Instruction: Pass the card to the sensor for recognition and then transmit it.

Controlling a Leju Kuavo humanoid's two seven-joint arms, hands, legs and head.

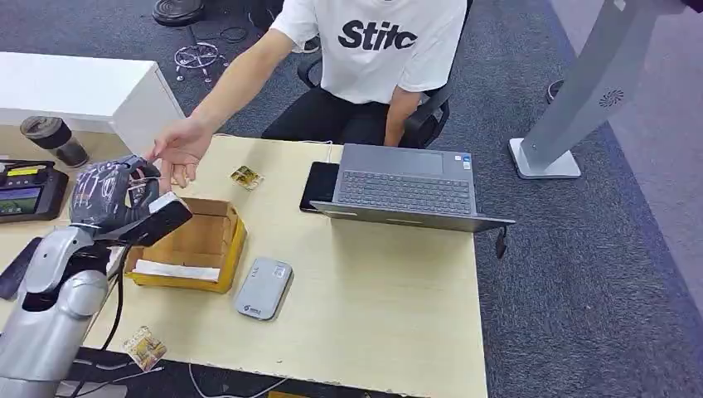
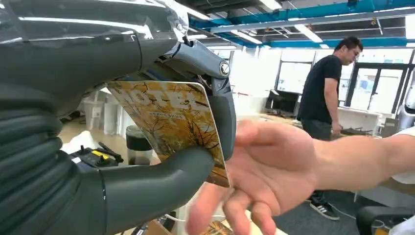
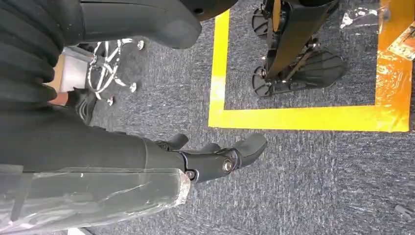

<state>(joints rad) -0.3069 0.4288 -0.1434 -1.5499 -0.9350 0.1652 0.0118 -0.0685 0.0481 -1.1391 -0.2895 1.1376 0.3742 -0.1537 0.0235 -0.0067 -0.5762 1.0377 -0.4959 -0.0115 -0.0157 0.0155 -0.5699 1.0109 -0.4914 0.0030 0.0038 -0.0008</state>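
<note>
The card (image 2: pixel 171 122) is being pinched between the left hand (image 2: pixel 161 147) thumb and fingers, raised clear of the table (image 1: pixel 373 282) so the person's hand (image 2: pixel 264 171) reaching in beside it can take it. The right hand (image 3: pixel 215 156) is hanging empty, fingers loosely extended.

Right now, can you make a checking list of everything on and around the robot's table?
Surface: wooden table, pale top.
Job's things: card held in left hand; grey sensor beside cardboard box.
Clutter: laptop, phone, dark cup, two spare cards.
Hands: left hand grips card; right hand hangs over floor, holding nothing; person's hand reaches for the card.
Cables: black cable at the left arm.
Surroundings: grey carpet, yellow floor tape.
</note>
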